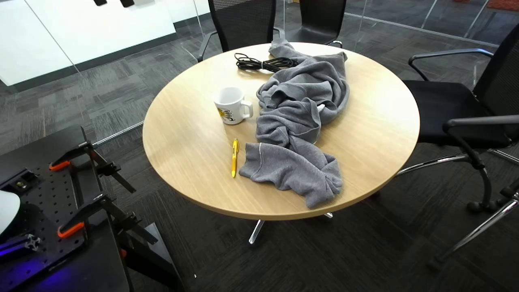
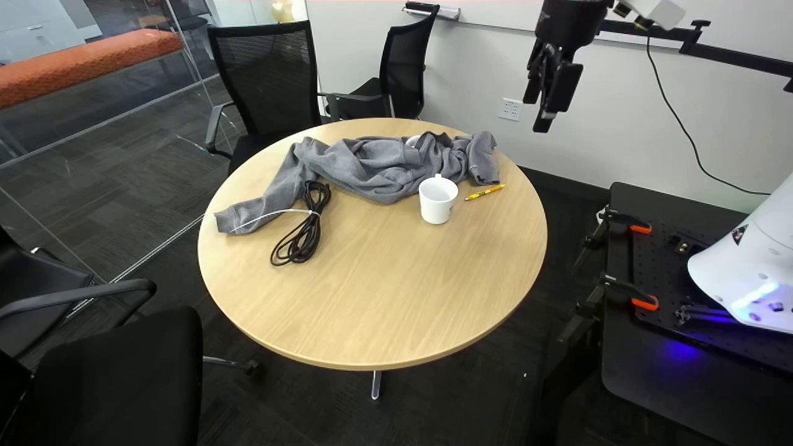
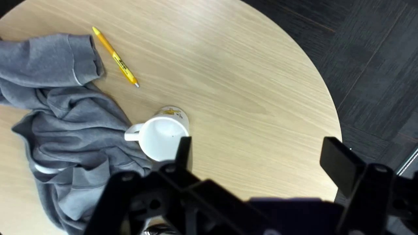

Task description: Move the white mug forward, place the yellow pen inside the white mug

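The white mug (image 1: 228, 106) stands upright on the round table, its handle toward the grey cloth. It also shows in an exterior view (image 2: 437, 203) and in the wrist view (image 3: 163, 135), where the left finger overlaps its edge. The yellow pen (image 1: 234, 159) lies flat on the table beside the cloth's end, apart from the mug; it also shows in an exterior view (image 2: 485, 192) and in the wrist view (image 3: 116, 58). My gripper (image 3: 256, 143) is open and empty. It hangs high above the table in an exterior view (image 2: 540, 111); only its fingertips show at the top edge in an exterior view (image 1: 113, 2).
A crumpled grey cloth (image 1: 290, 117) lies beside the mug and pen, with a small white thing (image 3: 47, 169) in its folds. A coiled black cable (image 2: 303, 232) lies at the cloth's far end. The round wooden table (image 1: 178, 121) has chairs (image 1: 438, 105) around it.
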Available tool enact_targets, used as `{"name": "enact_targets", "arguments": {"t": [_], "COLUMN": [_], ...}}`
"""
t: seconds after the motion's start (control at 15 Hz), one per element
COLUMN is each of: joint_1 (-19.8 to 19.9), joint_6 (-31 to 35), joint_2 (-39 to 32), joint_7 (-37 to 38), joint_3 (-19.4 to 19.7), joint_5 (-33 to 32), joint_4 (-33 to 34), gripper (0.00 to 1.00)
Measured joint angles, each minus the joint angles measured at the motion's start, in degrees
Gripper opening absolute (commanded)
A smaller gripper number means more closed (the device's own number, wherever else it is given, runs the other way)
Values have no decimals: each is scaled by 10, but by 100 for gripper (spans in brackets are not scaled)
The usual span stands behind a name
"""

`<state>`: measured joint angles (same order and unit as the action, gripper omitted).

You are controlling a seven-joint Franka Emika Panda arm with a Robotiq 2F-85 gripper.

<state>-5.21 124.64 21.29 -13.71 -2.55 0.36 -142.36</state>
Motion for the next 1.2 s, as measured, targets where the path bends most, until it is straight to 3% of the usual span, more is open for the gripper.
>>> {"name": "enact_targets", "arguments": {"t": [0.27, 0.8, 1.2], "joint_1": [0, 3, 12], "joint_6": [55, 101, 103], "joint_2": [-59, -180, -246], "joint_7": [-64, -160, -166], "joint_3": [10, 21, 21], "joint_5": [1, 0, 0], "joint_4": [9, 42, 72], "gripper": [100, 100, 100]}}
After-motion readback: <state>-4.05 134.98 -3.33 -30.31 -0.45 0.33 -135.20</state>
